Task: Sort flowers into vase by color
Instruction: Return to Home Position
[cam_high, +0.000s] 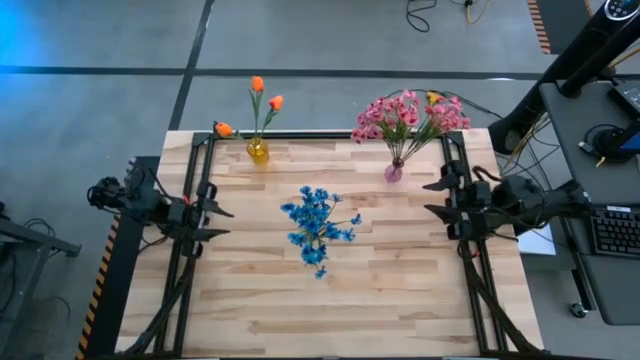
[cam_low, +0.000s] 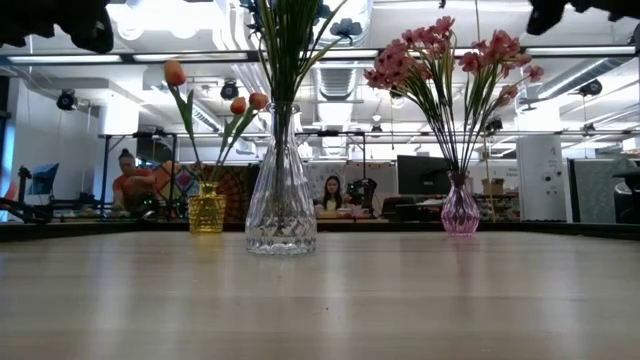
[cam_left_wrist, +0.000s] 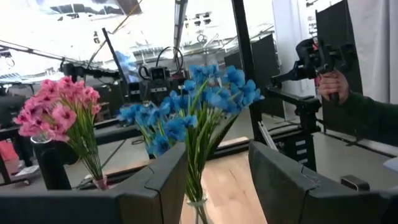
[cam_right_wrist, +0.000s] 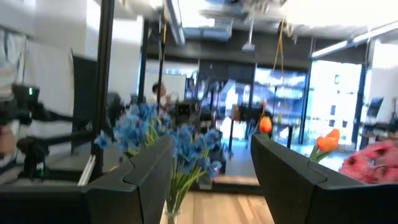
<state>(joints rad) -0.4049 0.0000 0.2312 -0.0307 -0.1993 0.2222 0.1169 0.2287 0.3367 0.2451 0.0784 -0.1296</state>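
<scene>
The blue flowers (cam_high: 318, 228) stand in the clear vase (cam_low: 281, 195) at the middle of the table (cam_high: 400, 300). Seen from above, the left tool (cam_high: 220, 222) hangs at their 9 o'clock and the right tool (cam_high: 432, 198) at their 3 o'clock. Both are well apart from them, each with fingers spread and holding nothing. From the blue flowers, the orange tulips (cam_high: 264, 95) in the yellow vase (cam_high: 258, 151) are at 11 o'clock. The pink flowers (cam_high: 408, 115) in the pink vase (cam_high: 394, 172) are at 1 o'clock, near the table's far edge.

Table (cam_high: 400, 270) – pale wood planks, matt; centre vase (cam_low: 281, 205) – cut glass, glossy.
</scene>
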